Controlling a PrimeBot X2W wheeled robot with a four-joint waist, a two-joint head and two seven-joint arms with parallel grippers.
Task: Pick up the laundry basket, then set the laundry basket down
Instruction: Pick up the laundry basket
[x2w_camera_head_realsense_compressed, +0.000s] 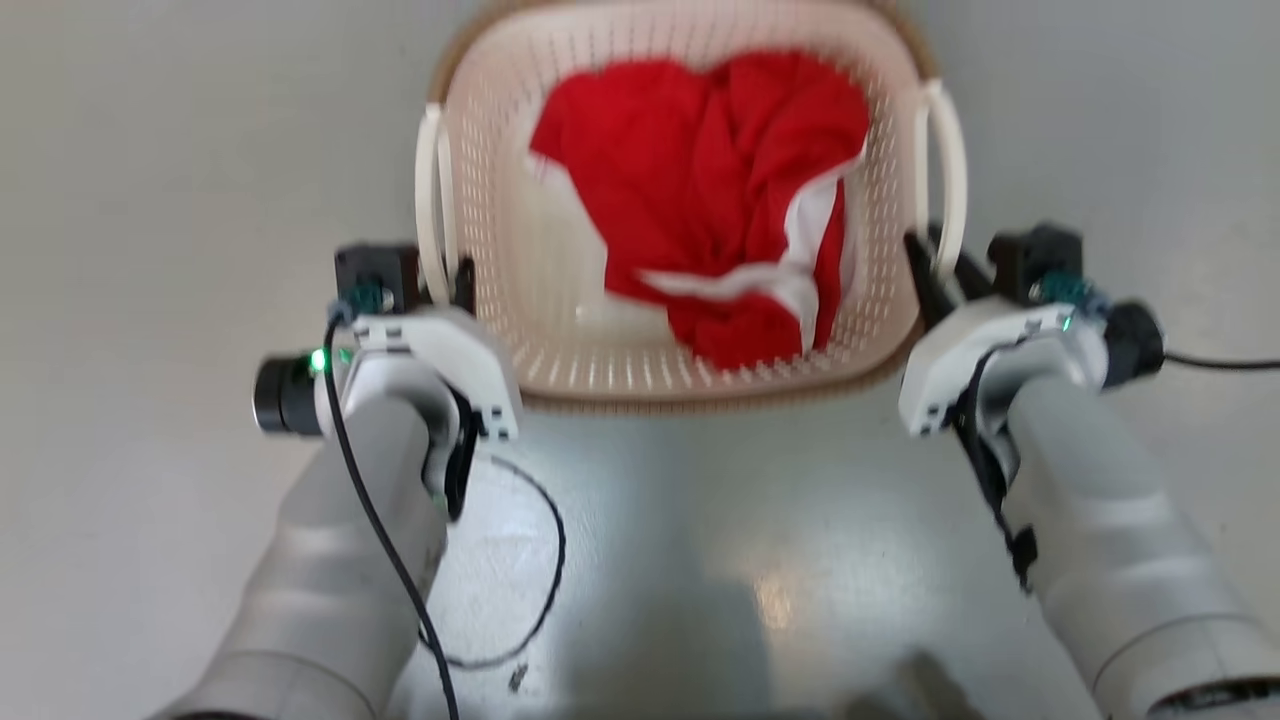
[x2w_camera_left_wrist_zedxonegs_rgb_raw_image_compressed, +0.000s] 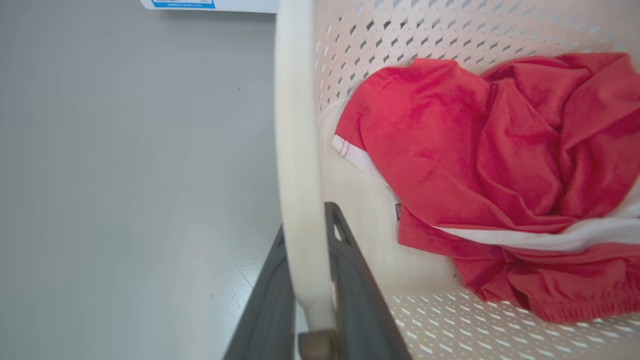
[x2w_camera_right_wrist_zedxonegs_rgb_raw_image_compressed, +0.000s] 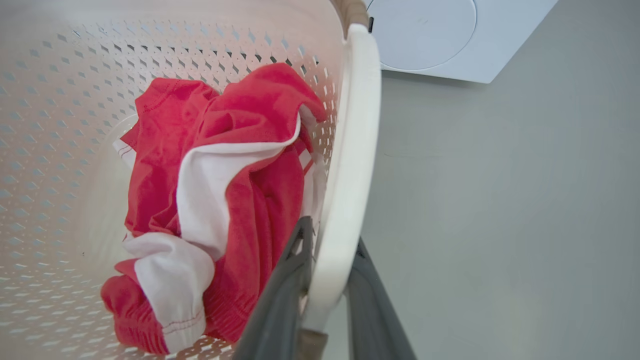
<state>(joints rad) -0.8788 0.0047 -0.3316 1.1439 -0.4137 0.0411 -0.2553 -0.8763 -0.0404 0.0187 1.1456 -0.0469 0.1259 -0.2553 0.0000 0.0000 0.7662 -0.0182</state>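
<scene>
The left gripper (x2w_camera_head_realsense_compressed: 445, 285) and right gripper (x2w_camera_head_realsense_compressed: 945, 270) hold the basket (x2w_camera_head_realsense_compressed: 880, 300) by its two white loop handles, straight ahead of the robot above a pale grey floor (x2w_camera_head_realsense_compressed: 150, 300). The left jaws are clamped on the left handle (x2w_camera_head_realsense_compressed: 432, 200), with a dark finger (x2w_camera_left_wrist_zedxonegs_rgb_raw_image_compressed: 350, 280) pressed to each side of the loop. The right jaws grip the right handle (x2w_camera_head_realsense_compressed: 947, 170) in the same way. A crumpled red garment (x2w_camera_head_realsense_compressed: 700, 200) with white trim lies in the basket, heaped toward its right wall. The head view is blurred, and whether the basket's base touches the floor cannot be told. A thin black cable (x2w_camera_head_realsense_compressed: 555, 560) loops on the floor near the left forearm. A white appliance (x2w_camera_right_wrist_zedxonegs_rgb_raw_image_compressed: 425, 35) with a round front panel stands on the floor beyond the basket.
</scene>
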